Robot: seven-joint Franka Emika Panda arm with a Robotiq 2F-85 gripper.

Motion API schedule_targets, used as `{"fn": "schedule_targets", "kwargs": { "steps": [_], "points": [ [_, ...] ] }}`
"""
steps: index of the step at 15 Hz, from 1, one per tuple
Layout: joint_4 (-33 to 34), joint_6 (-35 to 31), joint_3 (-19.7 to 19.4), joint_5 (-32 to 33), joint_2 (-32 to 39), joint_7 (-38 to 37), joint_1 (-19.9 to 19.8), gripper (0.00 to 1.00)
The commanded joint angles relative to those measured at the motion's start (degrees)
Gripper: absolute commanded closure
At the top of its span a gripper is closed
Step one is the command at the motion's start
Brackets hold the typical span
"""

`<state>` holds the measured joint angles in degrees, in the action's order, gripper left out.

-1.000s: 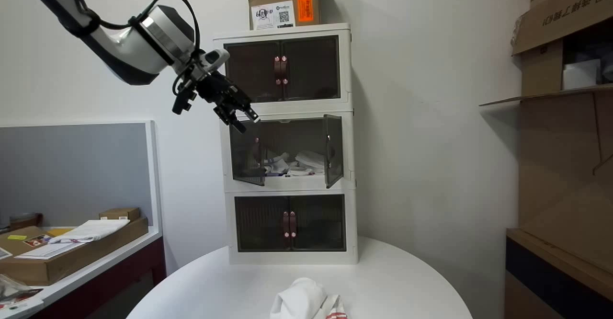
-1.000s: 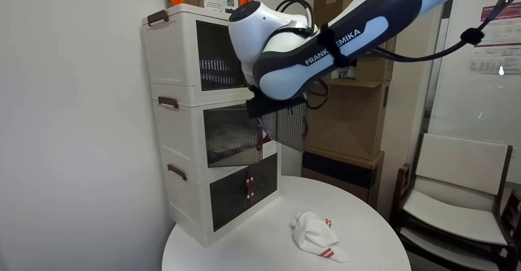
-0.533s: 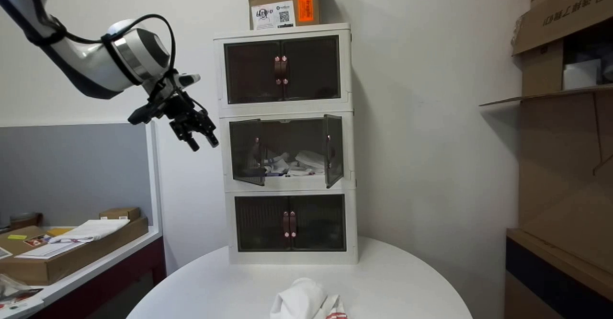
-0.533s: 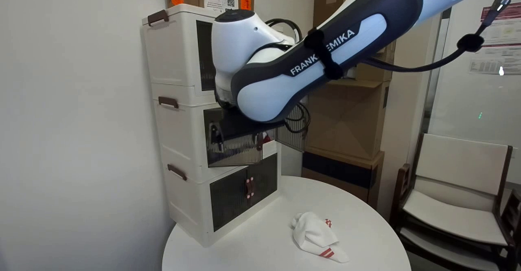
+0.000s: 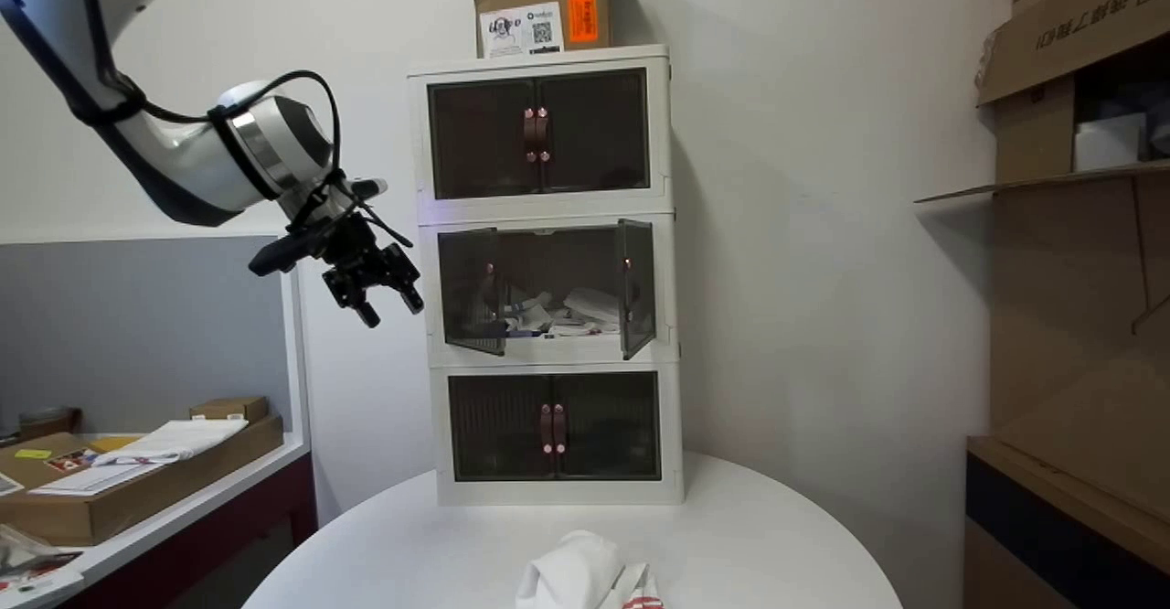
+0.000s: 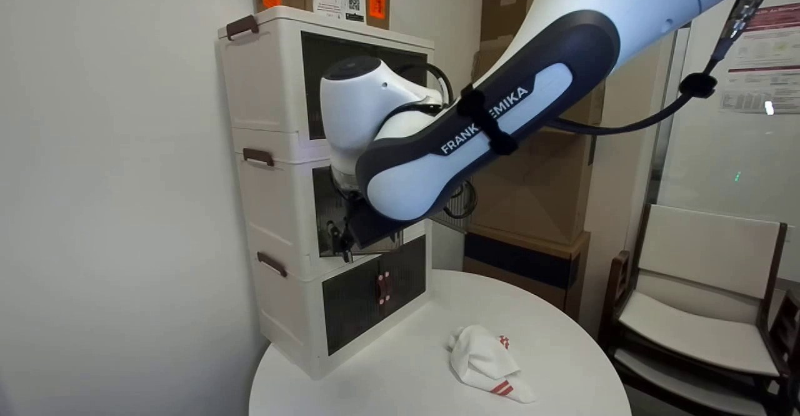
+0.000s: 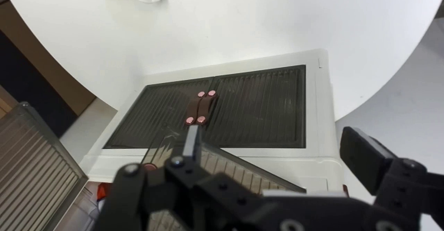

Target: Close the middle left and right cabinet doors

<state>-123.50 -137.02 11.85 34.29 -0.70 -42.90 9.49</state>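
The white three-tier cabinet [image 5: 553, 364] stands on a round table. In its middle tier, the left door [image 5: 468, 289] and right door [image 5: 639, 289] both stand ajar, swung outward. The left door also shows in the wrist view [image 7: 242, 170], angled out under the gripper; the right door is there too [image 7: 38, 175]. My gripper [image 5: 393, 312] is open and empty, left of the cabinet beside the middle tier. In the wrist view the gripper [image 7: 274, 147] has its fingers wide apart, nothing between them. In an exterior view the arm hides part of the left door [image 6: 324, 197].
The top-tier doors [image 5: 592, 133] and bottom-tier doors [image 5: 605, 426] are shut. White cloths [image 5: 585, 305] lie inside the middle tier. A white cloth [image 6: 484, 366] with red stripes lies on the round table [image 6: 375, 391]. A cardboard box [image 5: 585, 19] sits on the cabinet.
In an exterior view my gripper has moved left, away from the cabinet front, and then lower, from near the middle tier's top edge to beside the left door. The doors have not moved.
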Motion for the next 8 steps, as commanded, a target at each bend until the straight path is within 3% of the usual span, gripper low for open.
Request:
{"fn": "schedule_targets", "kwargs": {
  "steps": [1,8],
  "points": [
    [3.32,-0.55,-1.74,1.97,3.4,3.72,-0.78,0.0],
    [12.74,0.65,-4.63,12.54,6.18,1.76,-0.6,0.0]
  ]
}}
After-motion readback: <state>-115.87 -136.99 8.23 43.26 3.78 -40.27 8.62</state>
